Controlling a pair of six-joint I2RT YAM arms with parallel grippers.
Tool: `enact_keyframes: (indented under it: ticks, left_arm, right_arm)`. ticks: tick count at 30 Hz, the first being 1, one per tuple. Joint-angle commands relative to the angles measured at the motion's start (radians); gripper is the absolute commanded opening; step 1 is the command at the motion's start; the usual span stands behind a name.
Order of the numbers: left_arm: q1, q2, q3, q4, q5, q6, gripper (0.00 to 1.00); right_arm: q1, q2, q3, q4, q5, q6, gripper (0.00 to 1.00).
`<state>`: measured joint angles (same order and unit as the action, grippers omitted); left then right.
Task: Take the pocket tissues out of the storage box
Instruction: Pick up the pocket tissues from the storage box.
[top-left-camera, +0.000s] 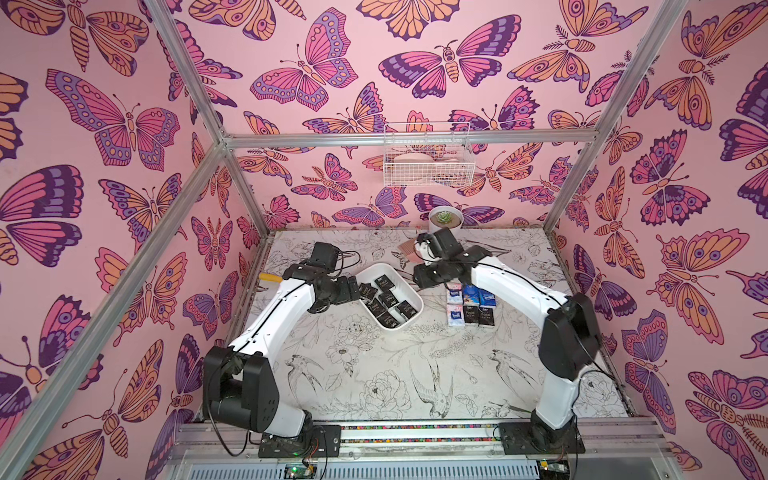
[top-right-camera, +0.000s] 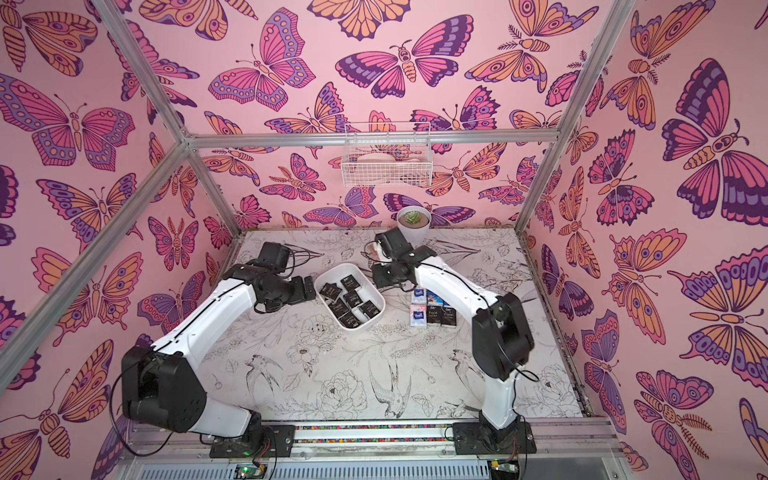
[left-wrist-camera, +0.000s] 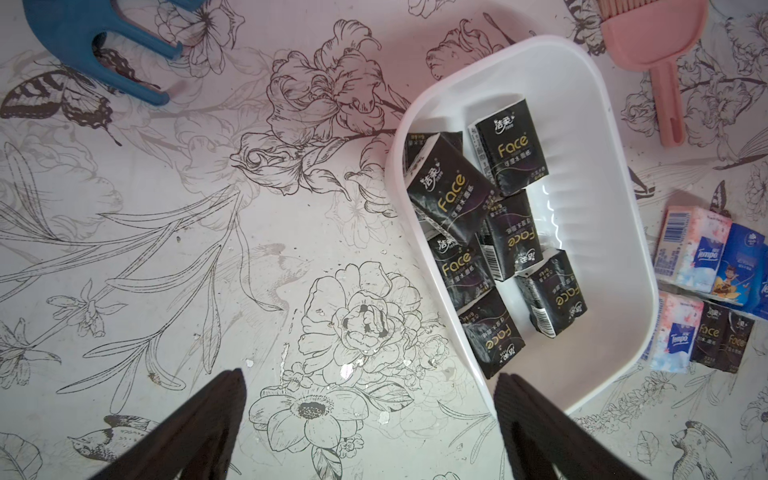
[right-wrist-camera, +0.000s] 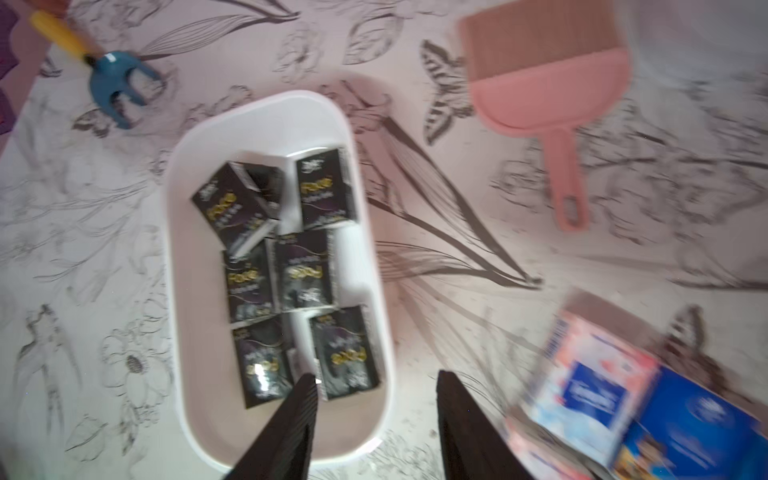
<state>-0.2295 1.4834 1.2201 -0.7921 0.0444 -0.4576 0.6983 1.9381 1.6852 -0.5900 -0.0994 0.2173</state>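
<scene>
The white storage box (top-left-camera: 406, 283) (top-right-camera: 369, 286) lies at an angle mid-table, with several black pocket tissues (top-left-camera: 388, 299) (top-right-camera: 352, 300) (left-wrist-camera: 515, 232) (right-wrist-camera: 305, 270) inside. Several more packets (top-left-camera: 469, 307) (top-right-camera: 434, 309) (left-wrist-camera: 702, 286) (right-wrist-camera: 602, 386), black, blue and white-pink, lie in two rows on the table right of the box. My left gripper (top-left-camera: 360, 291) (left-wrist-camera: 371, 376) is open and empty at the box's left edge, with one finger over its corner. My right gripper (top-left-camera: 417, 277) (right-wrist-camera: 378, 375) is open and empty, straddling the box's rim; this wrist view is blurred.
A pink dustpan brush (right-wrist-camera: 548, 91) (left-wrist-camera: 656, 37) lies behind the box. A blue hand rake (right-wrist-camera: 116, 83) (left-wrist-camera: 83, 33) with a yellow handle sits at the back left. A white plant pot (top-left-camera: 445, 219) stands at the back wall, with a wire basket (top-left-camera: 428, 160) hung above it.
</scene>
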Motion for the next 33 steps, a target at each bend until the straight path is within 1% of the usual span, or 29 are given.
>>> enact_keyframes:
  ticks: [1,4,8,13,18,24,28,33]
  left_arm:
    - [0.007,-0.021,-0.041,-0.016,-0.03,-0.027,1.0]
    - [0.014,-0.025,-0.054,-0.018,-0.019,-0.027,1.0]
    - [0.019,-0.032,-0.061,-0.017,-0.023,-0.032,1.0]
    - [0.021,-0.034,-0.059,-0.017,-0.014,-0.03,1.0]
    - [0.022,-0.037,-0.059,-0.018,-0.011,-0.024,1.0]
    - [0.027,-0.039,-0.059,-0.018,-0.016,-0.013,1.0]
    - [0.031,-0.038,-0.057,-0.017,-0.017,-0.011,1.0]
    - [0.033,-0.039,-0.053,-0.016,-0.011,-0.01,1.0]
  right_arm:
    - [0.046,0.114,0.161,-0.013,-0.08,-0.025,0.53]
    - [0.068,0.218,0.268,-0.002,-0.101,-0.021,0.55]
    - [0.082,0.323,0.336,0.06,-0.16,-0.034,0.58]
    - [0.081,0.441,0.434,0.072,-0.195,-0.01,0.59]
    - [0.081,0.499,0.435,0.155,-0.239,0.045,0.59]
    - [0.081,0.541,0.427,0.192,-0.289,0.092,0.59]
    - [0.083,0.534,0.385,0.219,-0.328,0.116,0.57]
    - [0.083,0.507,0.331,0.236,-0.367,0.139,0.51]
